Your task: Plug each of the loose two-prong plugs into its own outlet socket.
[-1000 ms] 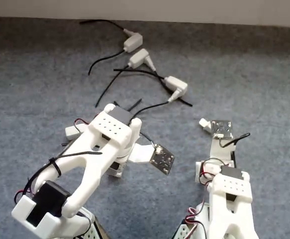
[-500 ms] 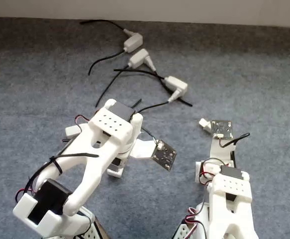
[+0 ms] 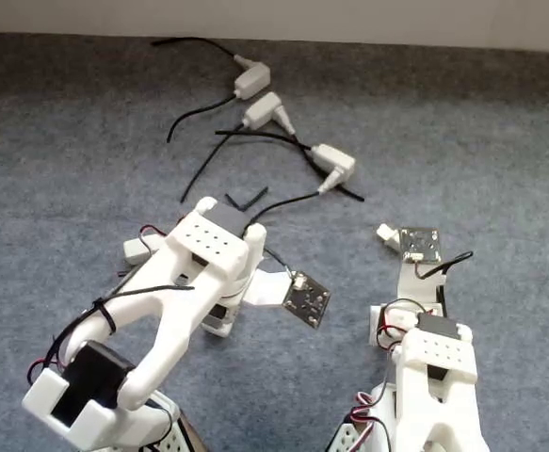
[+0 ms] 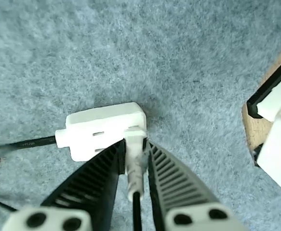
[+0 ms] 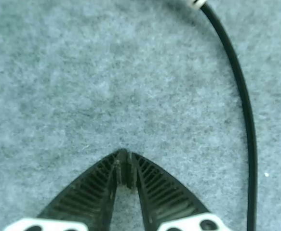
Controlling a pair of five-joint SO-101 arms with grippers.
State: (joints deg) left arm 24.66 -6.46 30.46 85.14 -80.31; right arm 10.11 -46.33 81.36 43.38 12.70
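The left arm (image 3: 199, 273) leans low over the grey carpet-like table (image 3: 500, 141), and in the left wrist view its jaws are closed down tight on a small white two-prong plug (image 4: 134, 161), gripping it by both sides with its black cord (image 4: 136, 211) trailing back between them. The plug's head is pressed against one end of a white outlet socket (image 4: 101, 130) lying flat on the table, just beside a pair of the socket's bare slots; whether the prongs are actually inside cannot be told. A black cable (image 4: 29, 142) leaves the socket's other end. The right arm (image 3: 434, 377) sits nearer the table's front edge, its jaws shut together with nothing between them, just above the fabric, with a loose black cable (image 5: 236, 96) lying off to one side. Toward the table's far side, well apart from both arms, lie a farthest white block (image 3: 251, 80), a middle white block (image 3: 263, 111) and a nearest white block (image 3: 333, 162), each on black cords
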